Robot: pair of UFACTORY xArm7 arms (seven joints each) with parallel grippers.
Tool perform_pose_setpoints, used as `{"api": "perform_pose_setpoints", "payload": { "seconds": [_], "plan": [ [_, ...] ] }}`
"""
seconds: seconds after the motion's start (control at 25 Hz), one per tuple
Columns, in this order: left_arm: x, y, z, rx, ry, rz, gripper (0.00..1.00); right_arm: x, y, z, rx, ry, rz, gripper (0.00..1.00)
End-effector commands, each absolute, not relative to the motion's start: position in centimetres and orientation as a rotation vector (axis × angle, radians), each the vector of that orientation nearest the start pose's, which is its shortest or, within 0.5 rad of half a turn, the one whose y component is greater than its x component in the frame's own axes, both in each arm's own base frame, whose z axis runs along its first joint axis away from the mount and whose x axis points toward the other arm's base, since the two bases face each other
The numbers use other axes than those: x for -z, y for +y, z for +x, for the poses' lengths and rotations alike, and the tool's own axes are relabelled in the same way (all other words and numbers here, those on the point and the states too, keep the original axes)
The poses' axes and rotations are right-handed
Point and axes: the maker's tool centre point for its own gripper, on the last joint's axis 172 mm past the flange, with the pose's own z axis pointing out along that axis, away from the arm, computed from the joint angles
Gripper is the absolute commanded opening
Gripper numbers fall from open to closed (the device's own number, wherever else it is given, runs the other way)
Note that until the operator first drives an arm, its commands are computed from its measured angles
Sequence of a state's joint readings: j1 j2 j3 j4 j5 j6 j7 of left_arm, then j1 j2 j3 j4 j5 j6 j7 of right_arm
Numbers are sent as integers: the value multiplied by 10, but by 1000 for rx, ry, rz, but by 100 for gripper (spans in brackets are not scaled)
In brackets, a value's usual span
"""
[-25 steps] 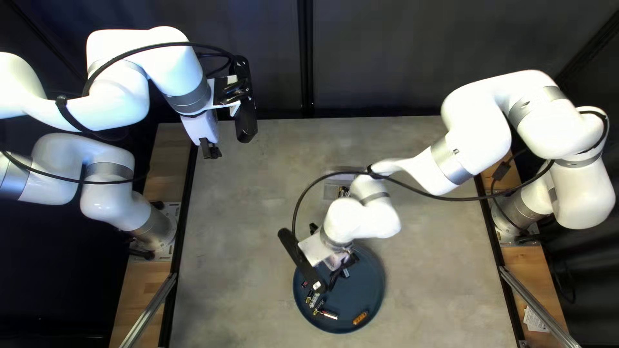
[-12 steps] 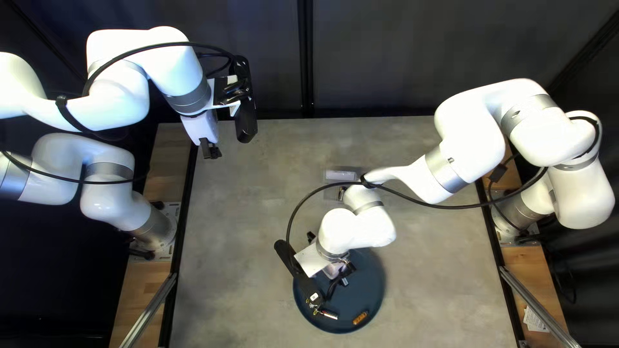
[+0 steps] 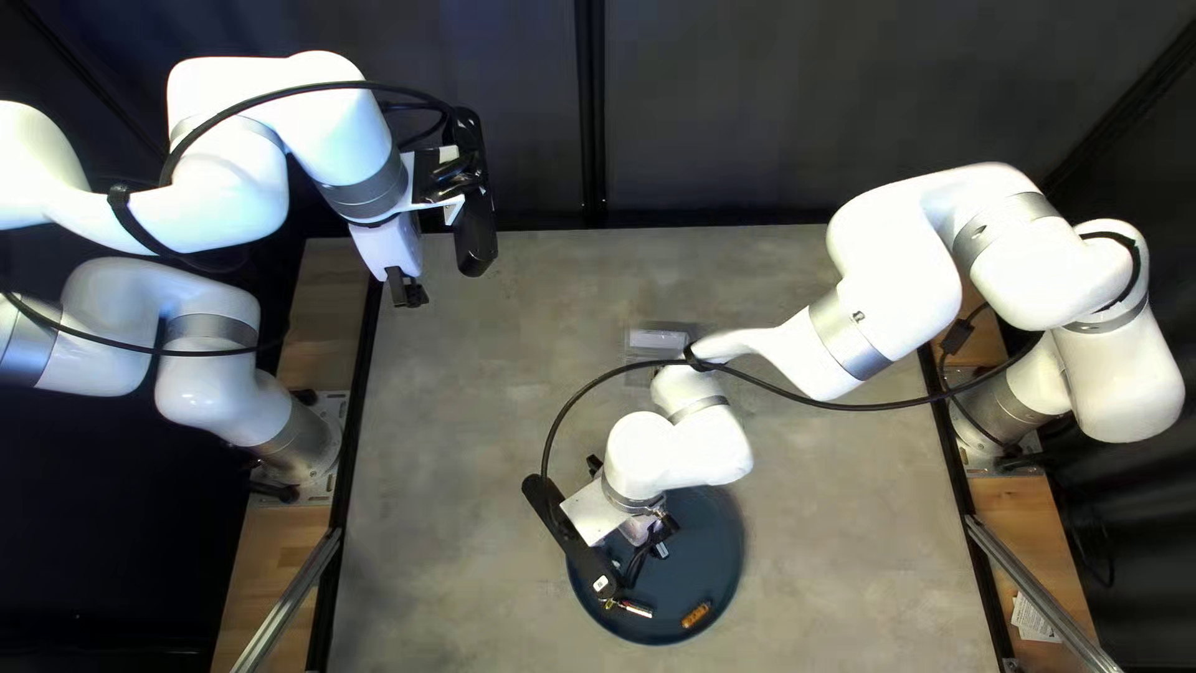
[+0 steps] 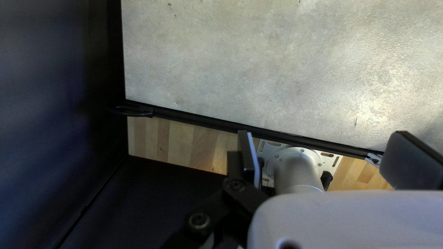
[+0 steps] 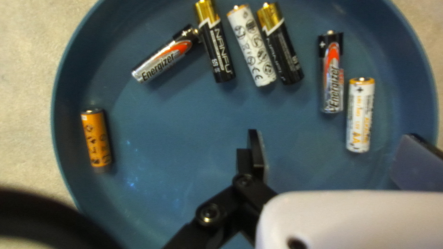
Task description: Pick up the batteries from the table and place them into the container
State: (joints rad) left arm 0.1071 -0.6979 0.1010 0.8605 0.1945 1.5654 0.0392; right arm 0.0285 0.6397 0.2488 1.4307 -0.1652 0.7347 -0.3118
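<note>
Brings the right gripper [image 5: 333, 145] farther toward the lower left of the top left view than a second ago, above the round blue tray [image 3: 710, 536], with fingers spread wide and nothing in hold. Now hides from overhead several cells in view near the tray's left side earlier. Shows seven in the right wrist view: just ahead of the open gap, a white battery with orange lettering [image 5: 360, 115] and a silver-and-black battery [image 5: 332, 78]; beyond, a black-and-gold battery [image 5: 281, 46], a white printed battery [image 5: 251, 46], a black-and-gold twin [image 5: 214, 44] and a silver-and-black twin [image 5: 161, 57]; alone near the rim, a short orange battery [image 5: 97, 138]. Leaves what looks like the clear plastic container [image 3: 657, 339] at mid-frame overhead, partly behind the white right arm [image 3: 679, 455], with contents impossible to tell. Keeps the left gripper [image 4: 324, 145] parked at upper left, wide open and empty. Suggests lining up for a pick; calls for lowering onto one cell without rolling a neighbor.
</note>
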Motion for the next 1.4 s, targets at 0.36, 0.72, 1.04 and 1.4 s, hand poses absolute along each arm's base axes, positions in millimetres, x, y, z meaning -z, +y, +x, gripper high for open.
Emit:
{"api": "perform_pose_setpoints", "payload": {
  "seconds": [0.36, 0.72, 1.04, 1.4],
  "plan": [
    [-330, 105, 255, -36, -216, -3006, 100, -24, 154, 594, 94, -1022, -2946, 11],
    [-330, 105, 255, -36, -216, -3006, 100, -30, 155, 590, 97, -1016, -2960, 0],
    [-330, 105, 255, -36, -216, -3006, 100, -88, 134, 568, 182, -686, -3066, 0],
    [-330, 105, 255, -36, -216, -3006, 100, -106, 113, 521, 279, 248, -3086, 0]
  ]
}}
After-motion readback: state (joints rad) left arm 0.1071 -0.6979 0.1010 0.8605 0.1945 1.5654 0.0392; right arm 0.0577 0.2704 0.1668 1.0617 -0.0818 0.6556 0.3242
